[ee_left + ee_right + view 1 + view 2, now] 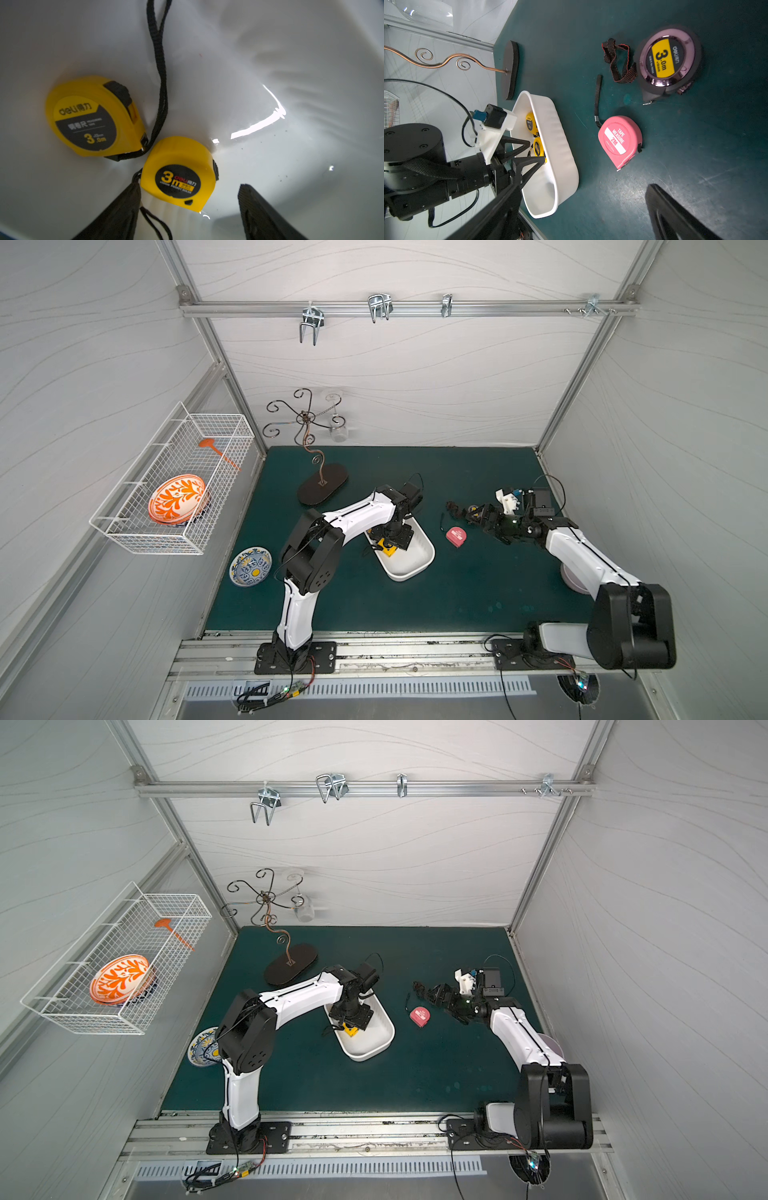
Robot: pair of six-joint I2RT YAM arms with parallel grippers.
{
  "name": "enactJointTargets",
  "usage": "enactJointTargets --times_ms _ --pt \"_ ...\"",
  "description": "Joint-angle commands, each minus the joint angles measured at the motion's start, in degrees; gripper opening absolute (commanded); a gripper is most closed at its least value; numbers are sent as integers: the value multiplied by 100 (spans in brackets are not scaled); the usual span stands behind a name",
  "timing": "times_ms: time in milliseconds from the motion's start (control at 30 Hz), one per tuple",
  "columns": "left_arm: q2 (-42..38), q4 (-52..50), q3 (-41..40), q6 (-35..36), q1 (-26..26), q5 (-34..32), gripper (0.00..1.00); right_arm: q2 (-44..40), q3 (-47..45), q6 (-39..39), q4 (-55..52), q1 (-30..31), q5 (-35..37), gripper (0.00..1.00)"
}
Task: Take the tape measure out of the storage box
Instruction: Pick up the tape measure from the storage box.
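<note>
White plastic, ripple-walled: the storage box [419,568] sits on the green mat [374,614], clear in both top views. Well to the box's left rests a blue-and-yellow patterned bowl [250,566]. Inside the box, two measures lie flat on the floor, just beside each other: the larger yellow tape measure [93,116] and the smaller yellow tape measure [178,174]. The larger one's black strap [160,72] trails across the white plastic. My left claw [188,187] reaches down into the box and straddles the smaller measure. One finger [124,207] is right at its side, though I cannot tell whether it touches. The other stands apart, so the jaws are spread and nothing is gripped. Near the box's right side, out on the mat, lies a pink tape measure [456,537]. Farther right of the box is a dark tape measure [668,62] with a yellow label. My right claw [583,187] hangs by that pair, jaws wide, holding nothing.
</note>
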Motion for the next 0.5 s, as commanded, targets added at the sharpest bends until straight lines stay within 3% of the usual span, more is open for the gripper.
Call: enactJointTargets --times_ms 0,367,467 --pt "126 84 66 -38 31 -25 80 -142 -49 1 57 -56 -170 99" --pt "474 116 -11 -42 90 91 79 -199 -85 31 108 -104 -215 99" --pt "491 223 -46 -95 116 124 75 -225 -102 48 129 -104 -211 99"
